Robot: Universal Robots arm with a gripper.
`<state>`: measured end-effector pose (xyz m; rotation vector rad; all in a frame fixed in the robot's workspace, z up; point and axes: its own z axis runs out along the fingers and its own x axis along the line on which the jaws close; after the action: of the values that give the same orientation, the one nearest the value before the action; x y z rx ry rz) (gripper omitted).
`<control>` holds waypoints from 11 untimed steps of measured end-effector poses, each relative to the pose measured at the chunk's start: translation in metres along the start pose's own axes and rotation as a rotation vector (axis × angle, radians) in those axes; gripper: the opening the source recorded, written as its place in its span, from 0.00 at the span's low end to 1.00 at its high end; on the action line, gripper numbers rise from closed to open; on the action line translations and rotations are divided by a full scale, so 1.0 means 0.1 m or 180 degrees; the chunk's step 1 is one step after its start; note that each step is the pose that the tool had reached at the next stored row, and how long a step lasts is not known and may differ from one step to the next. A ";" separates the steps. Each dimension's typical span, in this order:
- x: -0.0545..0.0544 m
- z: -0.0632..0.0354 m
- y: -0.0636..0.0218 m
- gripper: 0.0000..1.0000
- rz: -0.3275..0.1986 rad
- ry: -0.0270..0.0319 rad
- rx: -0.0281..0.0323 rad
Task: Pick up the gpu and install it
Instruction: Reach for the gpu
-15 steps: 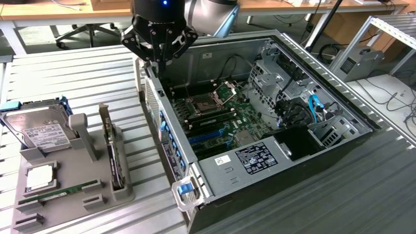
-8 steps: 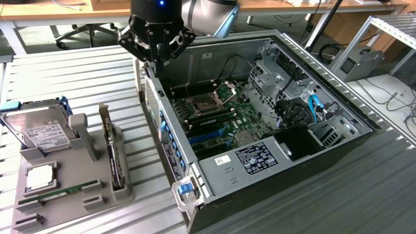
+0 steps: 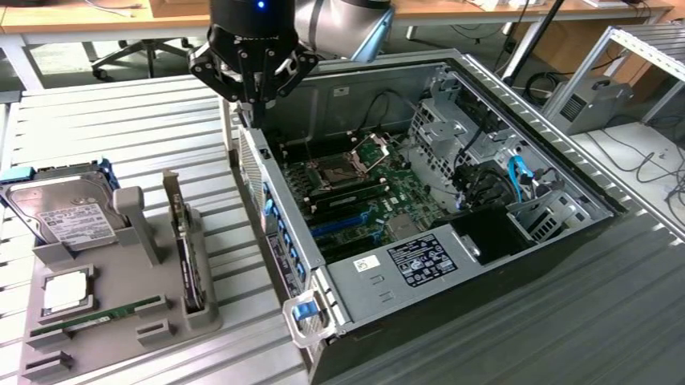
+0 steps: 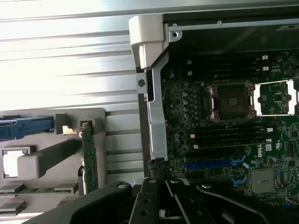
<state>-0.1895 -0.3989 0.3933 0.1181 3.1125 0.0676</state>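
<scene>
On the exterior view's left, the gpu (image 3: 192, 261) stands on its long edge in a slot of the grey holder (image 3: 128, 281), its silver bracket at the end farther from the camera. From the wrist view the same card (image 4: 88, 156) shows as a narrow green strip in the holder (image 4: 46, 161). Nothing touches it. Beside it in the holder sit a hard drive (image 3: 64, 216), a square processor (image 3: 66, 290) and a RAM stick (image 3: 96, 317). The holder rests on the ribbed metal desk (image 3: 128, 120), just beside an open computer case (image 3: 428, 277) with its motherboard (image 3: 354, 192) exposed. The tool (image 3: 255, 108) hangs over the case's wall on the holder's side, well apart from the gpu, pinched fully together with nothing between its jaws; the wrist view has it (image 4: 161, 179) above that wall (image 4: 156, 116).
</scene>
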 end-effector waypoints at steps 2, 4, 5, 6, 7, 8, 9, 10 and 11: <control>0.01 0.000 -0.001 0.11 0.0000 0.0000 0.0000; 0.02 -0.001 -0.002 0.11 0.0000 0.0000 0.0000; 0.03 -0.001 -0.002 0.11 0.0000 0.0000 0.0000; 0.03 -0.001 -0.002 0.11 0.0000 0.0000 0.0000; 0.04 -0.001 -0.003 0.11 0.0000 0.0000 0.0000; 0.04 -0.001 -0.003 0.11 0.0000 0.0000 0.0000; 0.05 -0.002 -0.004 0.11 0.0000 0.0000 0.0000; 0.05 -0.001 -0.004 0.11 0.0000 0.0000 0.0000; 0.06 -0.001 -0.005 0.11 0.0000 0.0000 0.0000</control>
<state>-0.1954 -0.3989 0.3933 0.1179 3.1125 0.0677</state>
